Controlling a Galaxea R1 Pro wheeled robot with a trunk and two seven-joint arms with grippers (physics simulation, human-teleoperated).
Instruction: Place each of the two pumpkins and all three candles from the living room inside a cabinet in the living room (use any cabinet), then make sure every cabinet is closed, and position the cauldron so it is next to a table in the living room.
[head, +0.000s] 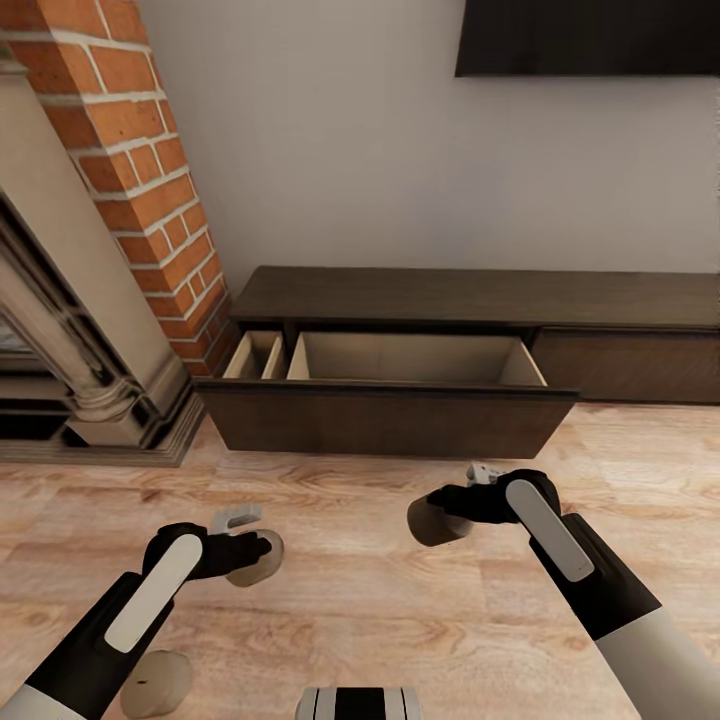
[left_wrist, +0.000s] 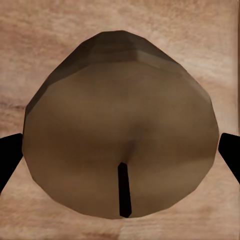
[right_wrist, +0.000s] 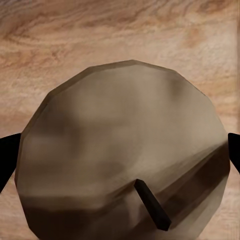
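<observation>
Candles, one gripped in the left gripper (head: 252, 552) and one in the right gripper (head: 440, 515), both clamped wick-end out, hang above the plank floor (head: 400, 620) facing the cabinet's (head: 480, 300) open drawer (head: 410, 360) straight ahead, while a third candle (head: 158, 683) stands by the left arm.

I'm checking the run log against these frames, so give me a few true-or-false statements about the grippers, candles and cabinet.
1. Each gripper holds a tan candle. True: the left gripper holds one candle, the right gripper another.
2. The cabinet is fully closed. False: its left drawer is pulled open.
3. The open drawer already contains a pumpkin. False: its pale interior looks empty.
4. A third candle stands on the floor by the left arm. True.
5. A brick fireplace stands left of the cabinet. True.
</observation>
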